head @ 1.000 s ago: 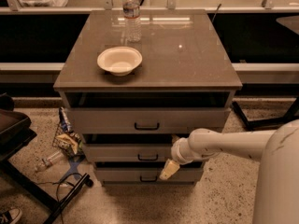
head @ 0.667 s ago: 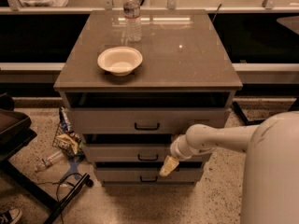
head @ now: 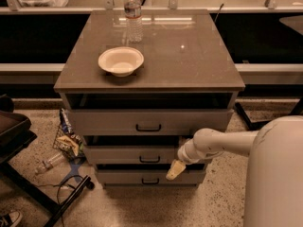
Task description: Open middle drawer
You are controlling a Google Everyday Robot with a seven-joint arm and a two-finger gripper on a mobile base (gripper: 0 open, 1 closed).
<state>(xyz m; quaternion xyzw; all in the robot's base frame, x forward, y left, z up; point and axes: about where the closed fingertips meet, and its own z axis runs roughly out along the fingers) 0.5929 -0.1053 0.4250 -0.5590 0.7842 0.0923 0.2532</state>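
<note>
The middle drawer (head: pixel 118 154) is a grey flat front with a small black bar handle (head: pixel 150 159), between a taller top drawer (head: pixel 104 122) and a narrower bottom drawer (head: pixel 118 177). A dark gap shows above each front. My gripper (head: pixel 174 170) is cream-coloured and points down and left. It hangs at the lower right part of the middle drawer's front, to the right of and slightly below the handle, overlapping the bottom drawer's top edge. It holds nothing that I can see. My white arm (head: pixel 222 143) reaches in from the right.
The cabinet top (head: pixel 189 65) carries a white bowl (head: pixel 120 60) and a clear water bottle (head: pixel 133 13). Litter and a bottle (head: pixel 49 162) lie on the floor at left, beside a black chair base (head: pixel 28 193). My white body (head: pixel 277 174) fills the lower right.
The gripper has stayed near the right part of the middle drawer's front, shifting only slightly. The drawers have not moved.
</note>
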